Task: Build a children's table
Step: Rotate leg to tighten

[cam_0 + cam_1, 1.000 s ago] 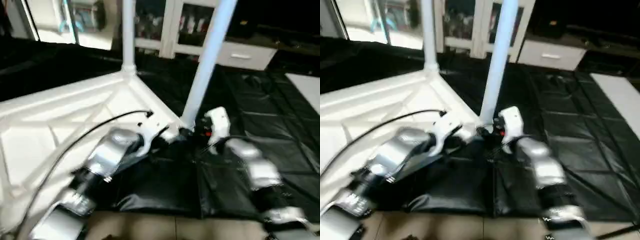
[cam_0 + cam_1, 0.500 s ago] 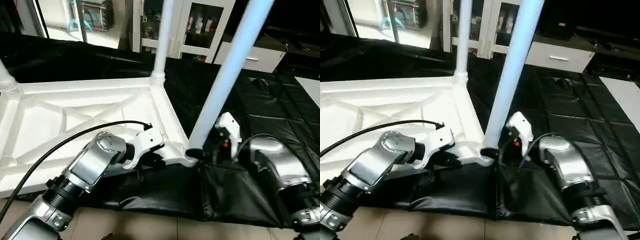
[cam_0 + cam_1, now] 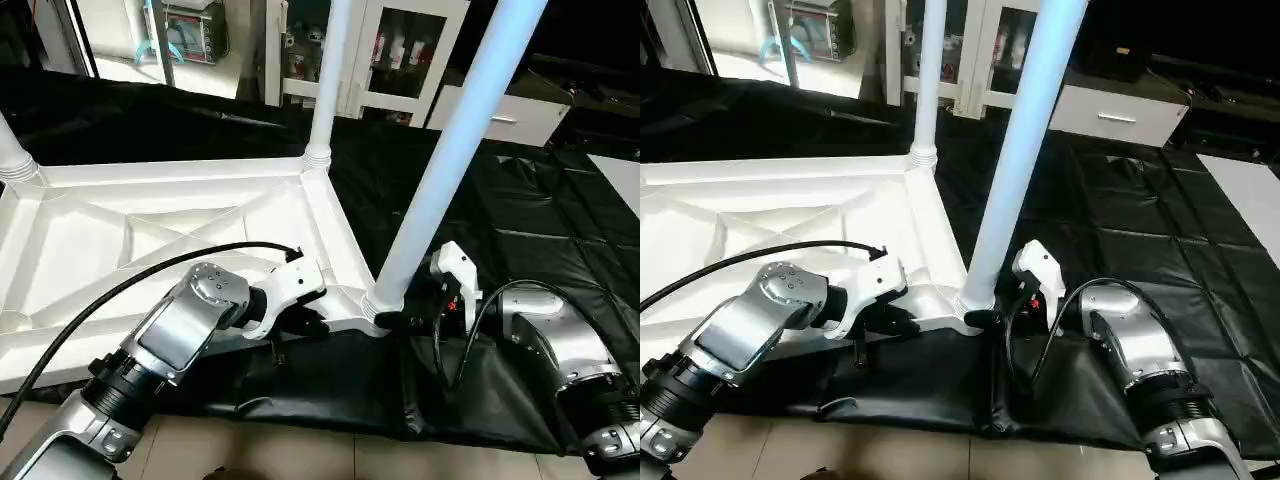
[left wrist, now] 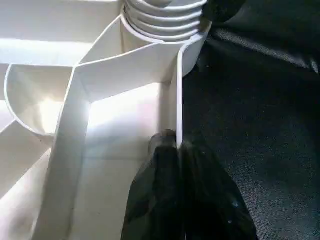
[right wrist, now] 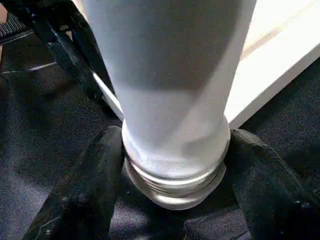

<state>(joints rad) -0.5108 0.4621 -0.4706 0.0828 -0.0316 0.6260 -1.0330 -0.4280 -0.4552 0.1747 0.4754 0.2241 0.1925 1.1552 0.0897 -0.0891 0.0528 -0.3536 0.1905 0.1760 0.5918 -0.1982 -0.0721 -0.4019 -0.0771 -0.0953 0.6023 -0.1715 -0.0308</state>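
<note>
Nearest the camera, the two silver forearms reach forward over a black mat [image 3: 520, 220] that covers the floor. The left gripper [image 4: 177, 150] has its two black fingers pinched together on the thin side wall of the tabletop [image 3: 150, 230], close to the near corner; the wall sits between the fingertips. The right gripper [image 5: 172, 165] straddles the bottom of the near leg [image 3: 450, 150], one finger on each side of the ribbed collar where the leg enters the corner socket. The fingers stand wide around the collar, and whether they are pressing on it or only flanking it cannot be told.

The tabletop lies upside down on the mat, its crossed ribs facing up. The near leg rises from the corner socket, leaning slightly. Further back, a second leg [image 3: 330, 80] stands in the far corner, and the base of a third [image 3: 12, 155] shows at the left edge. Beyond is a white cabinet [image 3: 400, 60].

The pieces look like hollow moulded plastic: light, fairly stiff, smooth and likely slippery under rubber fingers. The leg is best held low, by the ribbed collar, where a turn or push acts straight into the socket; gripped higher it would lever and tip. The top is best steadied by its rim or ribs, as the flat panel offers no purchase.
</note>
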